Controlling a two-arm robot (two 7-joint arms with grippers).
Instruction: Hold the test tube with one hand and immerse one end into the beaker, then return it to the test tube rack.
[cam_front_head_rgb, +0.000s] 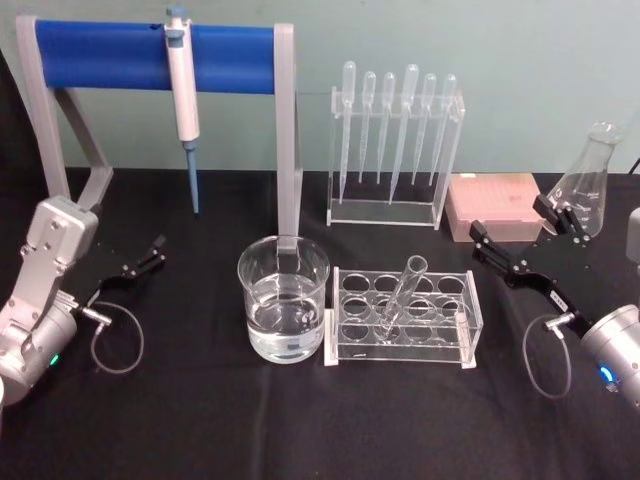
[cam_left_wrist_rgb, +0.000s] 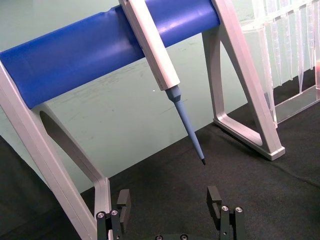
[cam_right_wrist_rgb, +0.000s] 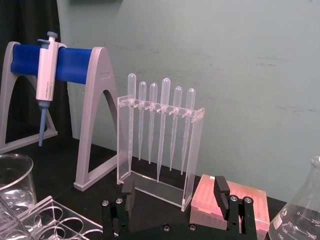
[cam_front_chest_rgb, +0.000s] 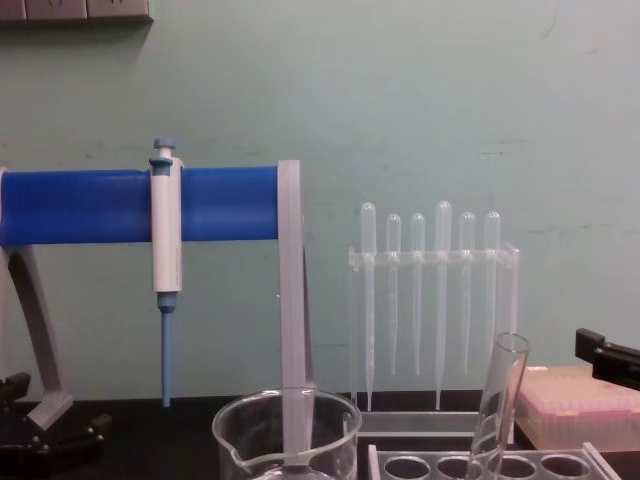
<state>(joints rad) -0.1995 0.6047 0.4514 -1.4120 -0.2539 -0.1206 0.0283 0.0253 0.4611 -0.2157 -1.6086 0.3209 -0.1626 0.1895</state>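
Glass test tube (cam_front_head_rgb: 403, 293) leans in its rack (cam_front_head_rgb: 400, 320) beside the beaker (cam_front_head_rgb: 283, 300), so the open, empty right gripper (cam_front_head_rgb: 520, 240) should pinch it high while the open left gripper (cam_front_head_rgb: 150, 255) idles.

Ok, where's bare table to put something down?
Bare cloth in front of the beaker and tube rack, and between the left gripper and beaker. Crowded behind: pipette rack, pink box, flask by the right gripper.

wall: pale green wall (cam_front_chest_rgb: 450, 110), scuffed, flat behind the counter
counter: black cloth-covered counter (cam_front_head_rgb: 200, 420), matte
upper left: grey panel edge (cam_front_chest_rgb: 75, 10) on wall
light: even, soft
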